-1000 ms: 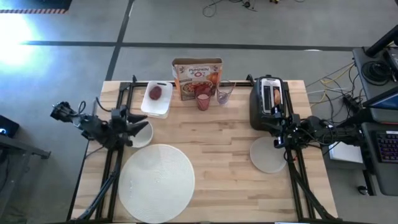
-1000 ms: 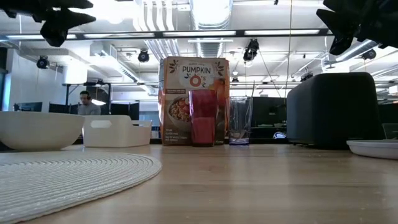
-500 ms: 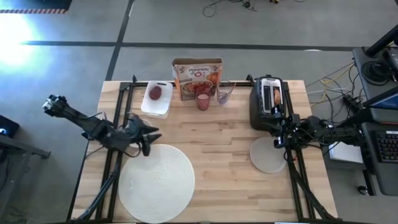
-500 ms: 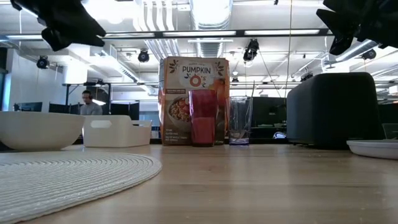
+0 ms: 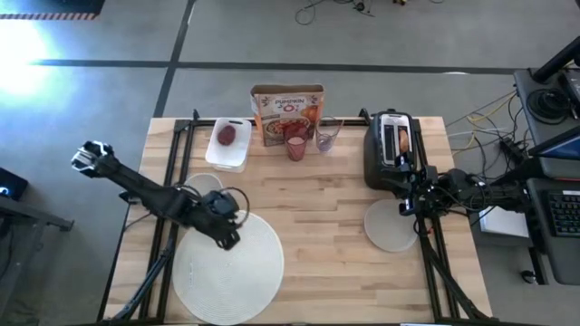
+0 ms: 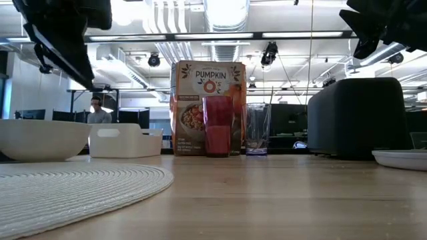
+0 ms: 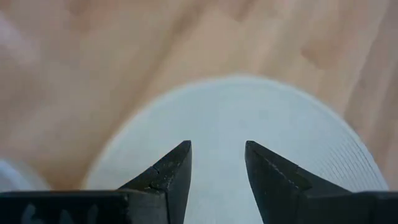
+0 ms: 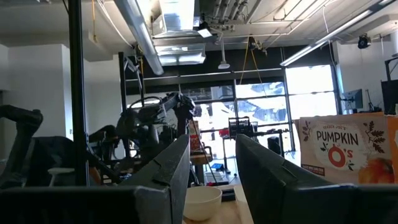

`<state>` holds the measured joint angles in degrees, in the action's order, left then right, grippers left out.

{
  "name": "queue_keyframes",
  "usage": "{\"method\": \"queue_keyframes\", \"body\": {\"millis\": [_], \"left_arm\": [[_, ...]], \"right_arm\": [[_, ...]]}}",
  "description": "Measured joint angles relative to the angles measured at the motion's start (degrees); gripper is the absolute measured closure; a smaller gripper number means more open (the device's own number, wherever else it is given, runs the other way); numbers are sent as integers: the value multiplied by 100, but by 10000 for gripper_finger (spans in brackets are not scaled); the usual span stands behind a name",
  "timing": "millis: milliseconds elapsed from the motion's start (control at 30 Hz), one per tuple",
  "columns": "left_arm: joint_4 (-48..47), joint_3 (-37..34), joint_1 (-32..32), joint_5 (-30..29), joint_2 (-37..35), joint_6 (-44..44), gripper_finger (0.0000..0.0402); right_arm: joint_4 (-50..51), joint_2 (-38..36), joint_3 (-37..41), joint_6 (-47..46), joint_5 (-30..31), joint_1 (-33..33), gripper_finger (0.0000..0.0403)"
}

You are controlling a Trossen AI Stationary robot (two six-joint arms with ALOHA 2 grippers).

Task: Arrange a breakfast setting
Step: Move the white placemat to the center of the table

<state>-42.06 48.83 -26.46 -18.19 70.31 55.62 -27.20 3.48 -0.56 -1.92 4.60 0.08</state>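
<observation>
Left end effector [image 5: 228, 237], fingers apart and empty, hovers over the far edge of the big round plate [image 5: 228, 267] at the table's near left. Descend squarely, pinching the rim. Right end effector [image 5: 405, 206], apart, waits beside the toaster [image 5: 391, 148].

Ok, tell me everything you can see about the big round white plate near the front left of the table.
The big round white plate lies flat on the wooden table, at its front left. It is a wide, off-white disc with fine concentric ridges, looking woven or textured rather than glossy, and it seems very low in the low view. Nothing rests on it. The small white bowl sits just behind its rim. The left gripper hangs over its rear edge with fingers parted, holding nothing; it does not touch the plate.
</observation>
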Motion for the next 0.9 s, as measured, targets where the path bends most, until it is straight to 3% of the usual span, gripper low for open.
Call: {"method": "queue_keyframes", "body": {"millis": [267, 567, 900], "left_arm": [[-735, 613, 125, 1021, 1269, -76, 267], [-384, 663, 194, 2379, 2290, 24, 267], [-371, 665, -399, 2526, 2264, 1577, 267]], "right_arm": [[-2, 1, 0, -1, 0, 0, 284], [-1, 1, 0, -1, 0, 0, 284], [0, 1, 2, 1, 0, 0, 284]]}}
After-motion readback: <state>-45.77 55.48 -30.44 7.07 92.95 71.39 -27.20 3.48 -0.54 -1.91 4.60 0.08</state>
